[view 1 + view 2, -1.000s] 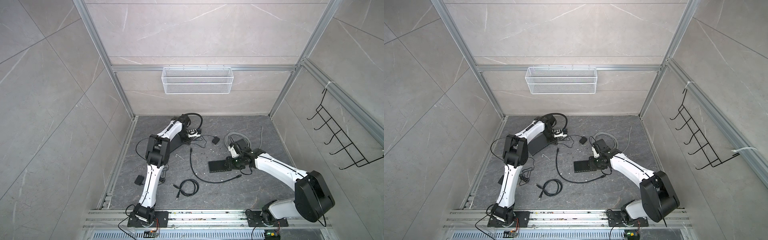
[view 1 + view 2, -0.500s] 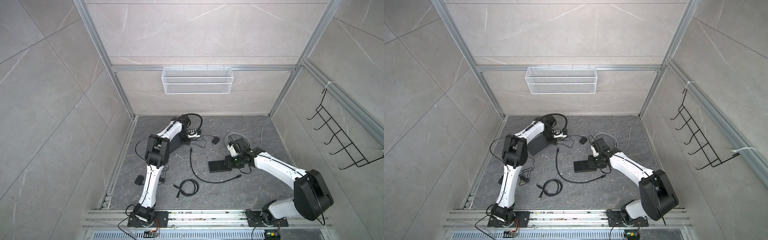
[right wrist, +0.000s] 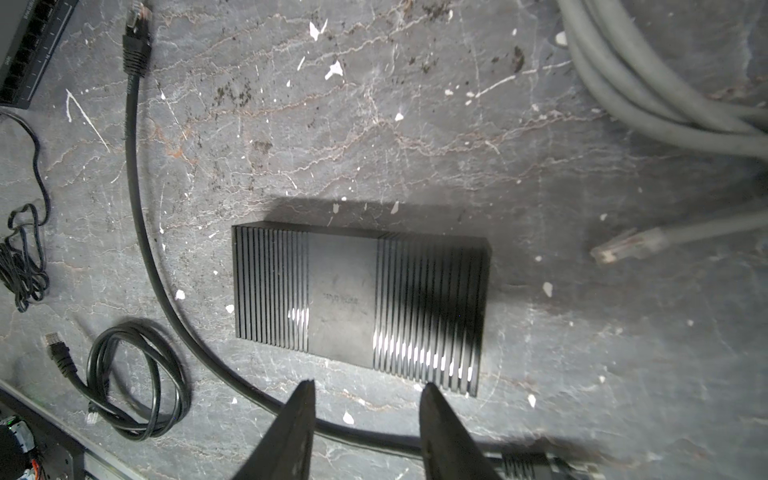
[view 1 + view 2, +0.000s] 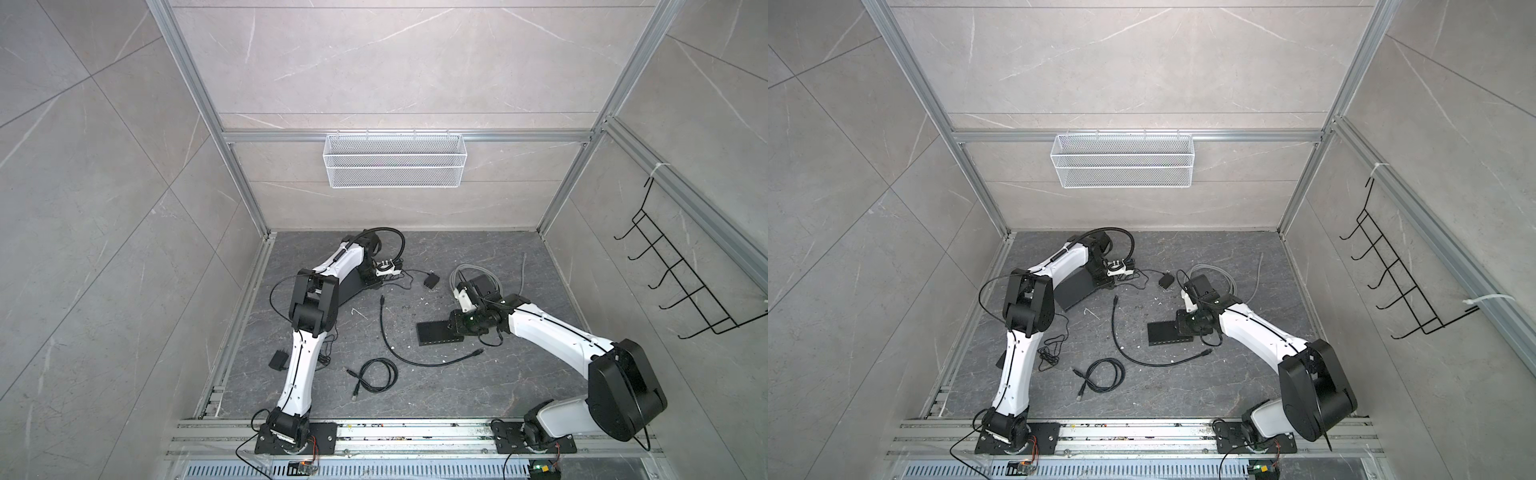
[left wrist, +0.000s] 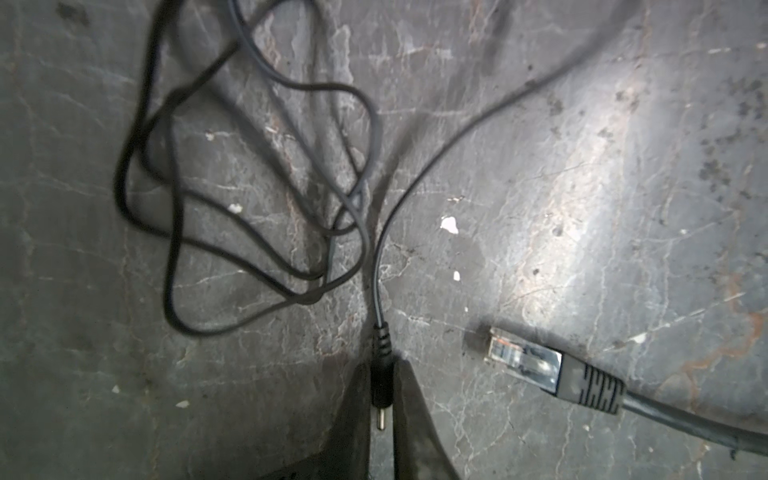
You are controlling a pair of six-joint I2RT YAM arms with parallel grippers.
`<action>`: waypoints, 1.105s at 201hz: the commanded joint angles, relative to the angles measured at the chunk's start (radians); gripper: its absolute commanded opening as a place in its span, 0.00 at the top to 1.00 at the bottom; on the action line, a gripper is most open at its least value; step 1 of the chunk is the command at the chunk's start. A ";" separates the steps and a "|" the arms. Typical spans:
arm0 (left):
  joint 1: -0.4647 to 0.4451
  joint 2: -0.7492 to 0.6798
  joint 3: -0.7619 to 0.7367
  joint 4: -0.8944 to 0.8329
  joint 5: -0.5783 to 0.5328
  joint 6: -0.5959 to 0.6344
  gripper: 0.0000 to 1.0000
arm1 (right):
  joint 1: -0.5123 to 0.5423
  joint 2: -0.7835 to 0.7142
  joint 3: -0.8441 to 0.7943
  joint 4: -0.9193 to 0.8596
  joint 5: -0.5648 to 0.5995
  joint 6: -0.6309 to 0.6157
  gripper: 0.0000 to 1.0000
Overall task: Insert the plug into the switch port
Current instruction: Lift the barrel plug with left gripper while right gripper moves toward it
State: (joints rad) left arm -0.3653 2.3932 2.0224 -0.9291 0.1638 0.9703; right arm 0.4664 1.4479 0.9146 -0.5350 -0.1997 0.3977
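Drawn together over the past second, the left pincer is clamped on the barrel plug in the left wrist view, low over the bench. In the right wrist view the right pincer stands apart, holding nothing, by the edge of the ribbed black switch. Both top views show the left pincer and the switch well apart.

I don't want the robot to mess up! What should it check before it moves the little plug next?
1. Left gripper shut on barrel plug: ok.
2. Its metal tip points away from the gripper: not ok; it points back between the fingers.
3. Thin cable slack: ok; loose loops on the floor.
4. Right gripper steadying the switch: not ok; open, holding nothing.
5. Switch's power port in view: cannot tell.
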 commanded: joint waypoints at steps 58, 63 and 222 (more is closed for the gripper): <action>0.012 -0.096 -0.044 -0.040 0.085 -0.028 1.00 | 0.006 0.003 0.145 0.137 -0.122 -0.196 0.55; 0.010 -0.106 -0.044 -0.040 0.089 -0.030 1.00 | 0.007 0.003 0.157 0.166 -0.137 -0.216 0.55; -0.118 -0.302 -0.096 -0.124 0.239 -0.088 1.00 | 0.051 0.192 0.106 0.727 -0.241 -1.085 0.54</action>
State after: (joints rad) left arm -0.4892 2.1540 1.9316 -1.0042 0.3420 0.9115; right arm 0.4858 1.5967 1.0508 0.0727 -0.5102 -0.5682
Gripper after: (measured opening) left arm 0.094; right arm 0.464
